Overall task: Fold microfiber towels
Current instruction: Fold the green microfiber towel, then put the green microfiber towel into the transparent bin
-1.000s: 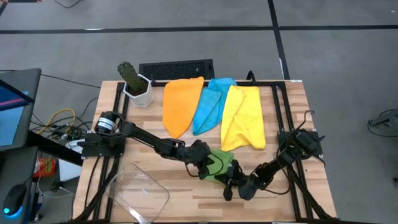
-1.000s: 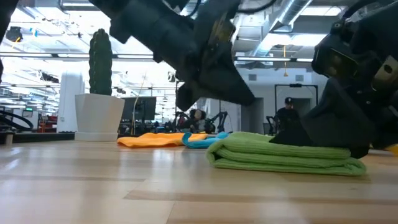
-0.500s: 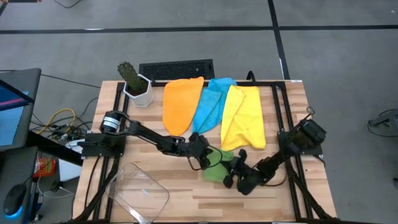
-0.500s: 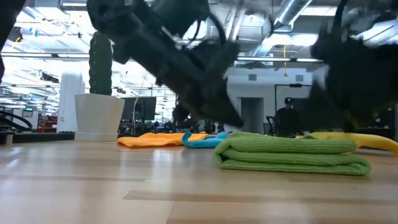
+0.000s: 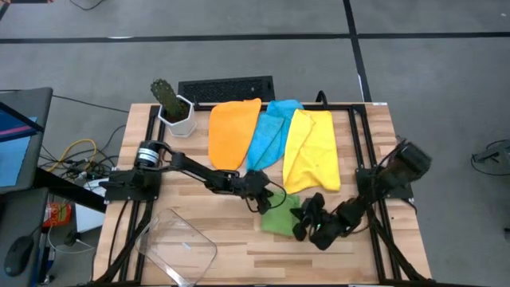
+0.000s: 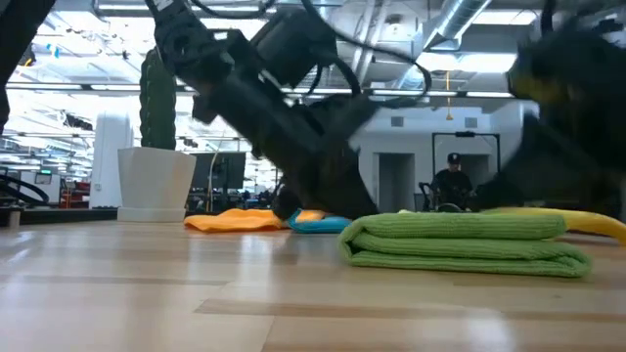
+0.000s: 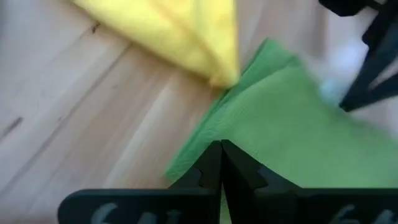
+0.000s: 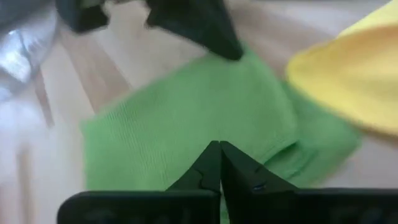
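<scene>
The green towel (image 5: 279, 218) lies folded flat on the table near its front middle. It also shows in the low view (image 6: 460, 242). My left gripper (image 5: 264, 196) is shut and stands just off the towel's far left corner (image 7: 186, 165). My right gripper (image 5: 306, 218) is shut and stands at the towel's right edge, over the cloth (image 8: 186, 124). The orange towel (image 5: 231, 134), the light blue towel (image 5: 271, 131) and the yellow towel (image 5: 312, 150) lie spread side by side at the back of the table.
A green cactus in a white pot (image 5: 173, 106) stands at the far left. A black keyboard (image 5: 227, 88) lies along the far edge. A clear plastic bin (image 5: 179, 247) sits at the near left corner. The yellow towel's near end (image 7: 186, 37) lies close to the green towel.
My left gripper has drawn back off the green towel toward the table's far side. My right gripper has drawn back toward the table's right edge and a little up. The green towel stays folded on the table and now shows more fully.
</scene>
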